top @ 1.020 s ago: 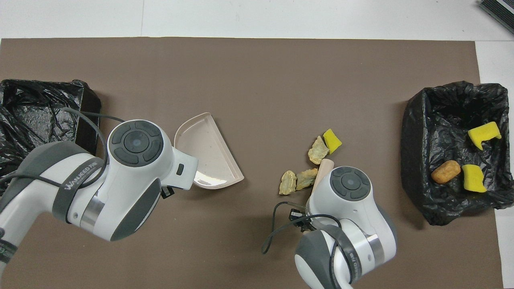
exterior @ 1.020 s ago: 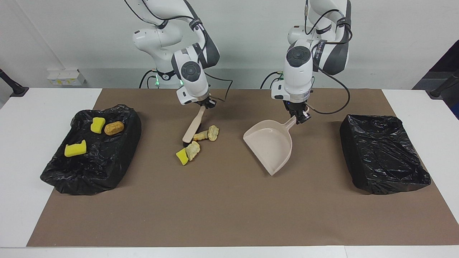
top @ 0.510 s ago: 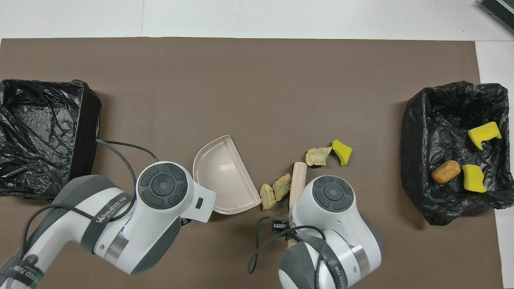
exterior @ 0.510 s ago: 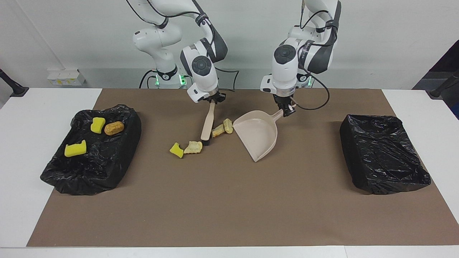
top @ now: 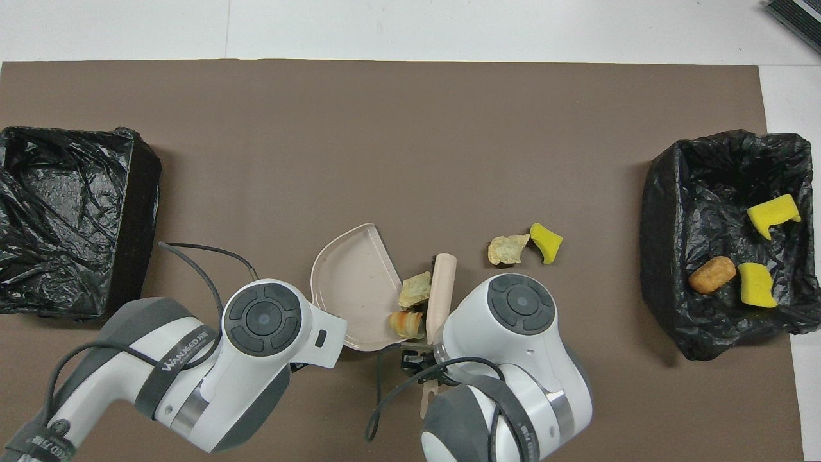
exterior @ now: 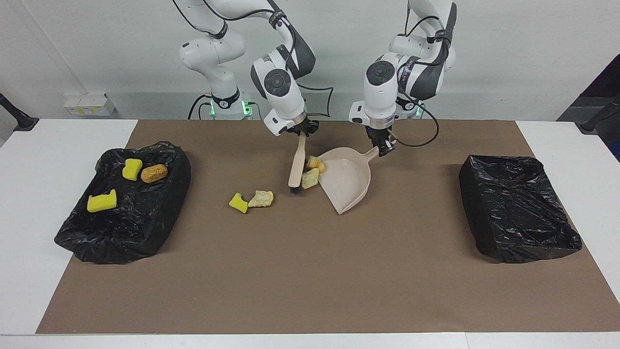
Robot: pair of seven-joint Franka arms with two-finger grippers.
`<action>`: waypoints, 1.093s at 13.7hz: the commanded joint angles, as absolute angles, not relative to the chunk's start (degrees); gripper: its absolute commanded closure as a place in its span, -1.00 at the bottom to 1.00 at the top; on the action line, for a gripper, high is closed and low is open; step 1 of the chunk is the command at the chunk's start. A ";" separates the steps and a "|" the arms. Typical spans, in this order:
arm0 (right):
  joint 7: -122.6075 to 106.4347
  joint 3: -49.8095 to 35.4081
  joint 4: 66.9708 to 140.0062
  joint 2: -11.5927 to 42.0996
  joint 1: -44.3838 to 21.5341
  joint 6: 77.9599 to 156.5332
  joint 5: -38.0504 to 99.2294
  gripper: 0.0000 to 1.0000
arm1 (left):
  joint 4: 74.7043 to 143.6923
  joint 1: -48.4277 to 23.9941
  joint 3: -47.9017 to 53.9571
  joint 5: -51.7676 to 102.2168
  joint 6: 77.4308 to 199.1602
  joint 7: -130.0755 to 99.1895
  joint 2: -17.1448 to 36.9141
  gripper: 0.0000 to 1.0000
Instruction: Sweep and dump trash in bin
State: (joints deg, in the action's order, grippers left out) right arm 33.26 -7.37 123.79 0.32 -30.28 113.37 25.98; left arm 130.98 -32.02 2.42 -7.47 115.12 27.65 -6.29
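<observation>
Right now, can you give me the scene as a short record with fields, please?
left end effector: shut on the dustpan handle
right end effector: shut on the brush handle
at dustpan mouth: two tan scraps, touched by the brush
loose on the mat: yellow sponge chunk beside a tan lump
bin at right arm's end: two yellow chunks, one brown lump inside
bin at left arm's end: no trash visible

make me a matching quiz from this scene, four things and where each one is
Things:
1. brush
2. dustpan
3. orange lump
4. yellow scrap on the mat

Places:
A. in the bin at the right arm's end
B. held by the left gripper
C. beside a tan scrap, out in the open
D. held by the right gripper

Pairs: 1-D, 2-B, 3-A, 4-C
</observation>
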 commanded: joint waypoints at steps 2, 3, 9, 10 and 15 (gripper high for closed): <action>31.99 -7.38 111.89 4.31 -30.50 105.65 27.52 1.00 | 132.89 -32.26 1.76 -5.98 117.33 22.94 -7.56 1.00; 31.91 -7.03 111.88 4.22 -29.98 105.47 26.81 1.00 | 132.98 -32.26 1.76 -5.80 118.12 23.03 -7.56 1.00; 27.17 -7.21 112.06 5.54 -19.97 103.45 12.24 1.00 | 135.08 -30.41 1.58 -4.92 123.39 24.08 -7.65 1.00; 24.98 -7.21 112.06 5.80 -18.30 102.58 8.82 1.00 | 135.44 -30.50 1.58 -4.92 124.18 24.08 -7.04 1.00; 11.46 -7.12 112.49 7.38 -8.02 104.49 -4.29 1.00 | 135.70 -30.67 1.67 -4.92 123.93 23.99 -6.86 1.00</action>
